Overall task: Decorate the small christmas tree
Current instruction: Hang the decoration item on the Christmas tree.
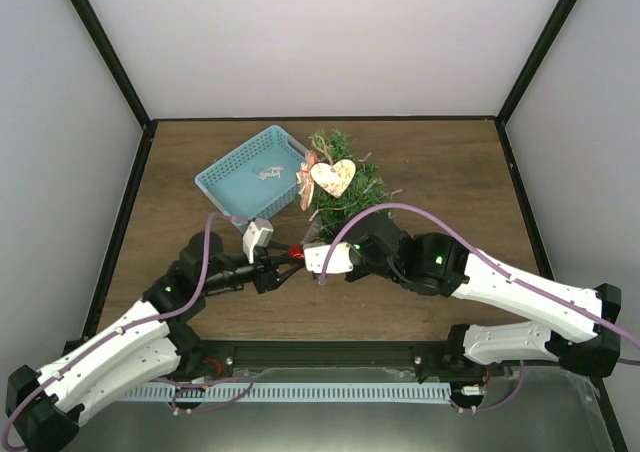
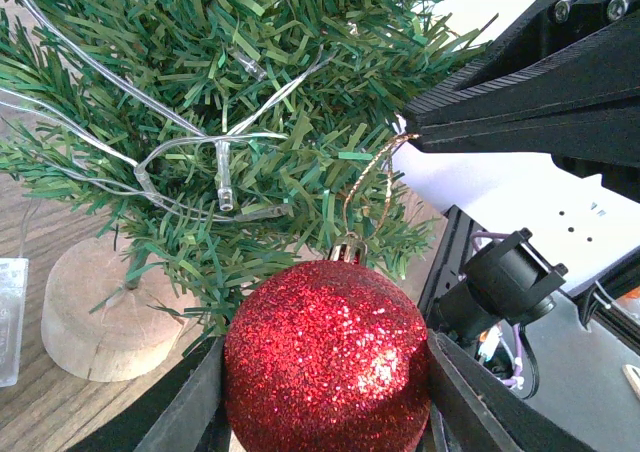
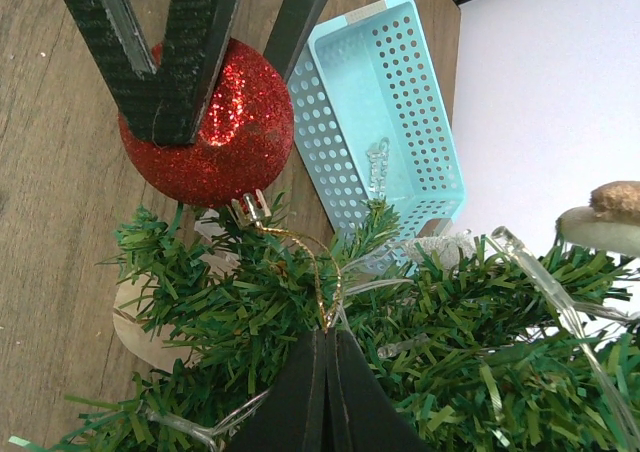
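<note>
I work in a robot test booth, a lab rig and no home: plain white panels point(image 1: 330, 42) on black frame posts point(image 1: 105, 47) box in my wooden table point(image 1: 440, 172), with my left arm point(image 1: 120, 347) and right arm point(image 1: 530, 292) bolted to a metal rail point(image 1: 330, 352) and trailing a purple cable point(image 1: 395, 206).

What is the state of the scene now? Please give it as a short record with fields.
tree: small christmas tree stands on the table, beside the blue basket
already on tree: heart ornament; clear light string
left gripper: shut on the red glitter ball
right gripper: shut, pinching the ball's gold loop among the low branches
ball: next to the tree's lower branches, not yet hung
</note>
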`<state>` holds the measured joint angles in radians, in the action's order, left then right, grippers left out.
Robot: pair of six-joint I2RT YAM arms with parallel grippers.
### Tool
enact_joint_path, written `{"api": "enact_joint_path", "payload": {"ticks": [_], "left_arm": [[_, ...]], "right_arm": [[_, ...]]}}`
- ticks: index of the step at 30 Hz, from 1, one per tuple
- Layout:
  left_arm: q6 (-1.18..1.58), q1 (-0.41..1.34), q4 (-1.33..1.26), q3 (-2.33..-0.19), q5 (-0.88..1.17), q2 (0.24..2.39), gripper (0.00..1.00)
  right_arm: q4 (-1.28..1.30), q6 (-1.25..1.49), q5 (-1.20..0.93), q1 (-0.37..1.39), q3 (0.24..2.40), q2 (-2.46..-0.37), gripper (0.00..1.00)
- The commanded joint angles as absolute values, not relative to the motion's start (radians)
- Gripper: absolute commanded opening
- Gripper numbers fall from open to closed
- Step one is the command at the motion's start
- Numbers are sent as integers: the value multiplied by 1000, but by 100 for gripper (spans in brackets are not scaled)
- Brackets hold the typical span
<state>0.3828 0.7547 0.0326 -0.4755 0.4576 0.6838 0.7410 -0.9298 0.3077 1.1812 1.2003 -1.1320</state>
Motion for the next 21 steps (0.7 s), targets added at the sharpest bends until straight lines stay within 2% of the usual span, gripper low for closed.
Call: {"api": "enact_joint_path", "payload": {"ticks": [1, 21], "left_arm": [[364, 758, 29, -469, 470, 673, 38], [355, 789, 36, -467, 460, 685, 38]], "right_arm": [[746, -943, 315, 1176, 1198, -1128, 1], [741, -946, 312, 1177, 1192, -1128, 1]]}}
